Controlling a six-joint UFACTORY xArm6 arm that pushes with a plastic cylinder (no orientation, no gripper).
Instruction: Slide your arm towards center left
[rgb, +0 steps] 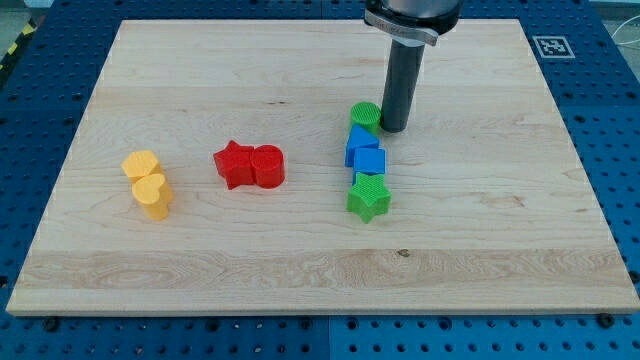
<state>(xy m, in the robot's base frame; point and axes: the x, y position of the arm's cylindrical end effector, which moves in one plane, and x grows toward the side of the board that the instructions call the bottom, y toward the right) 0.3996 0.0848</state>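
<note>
Camera view: a pale wooden worktop (200, 80) lies on a blue perforated base (610, 120), with a small black-and-white marker (551, 45) at the board's corner in the view's top right. The arm comes down from the view's top edge as a dark rod (403, 85) below a wider collar. My tip (394, 130) rests on the worktop just to the view's right of the green cylinder (365, 116), close enough that I cannot tell whether they touch. This tool has no jaws to open or close and has hold of nothing; it is a plain rod standing upright.

Below the green cylinder, a tight column of blocks runs toward the view's bottom: a blue block (359, 142) of angular shape, then a blue cube (370, 161), then a green star (368, 198). Each seems to touch its neighbour. The whole column sits slightly right of the board's middle.

Toward the view's left, near the middle height of the board, a red star (233, 163) and a red cylinder (267, 165) sit pressed together side by side. Further left, two yellow blocks stand one above the other, touching: a yellow hexagon-like block (141, 165) and a rounder yellow block (153, 194) beneath it. These yellow pieces occupy the centre-left area, well apart from my tip.
</note>
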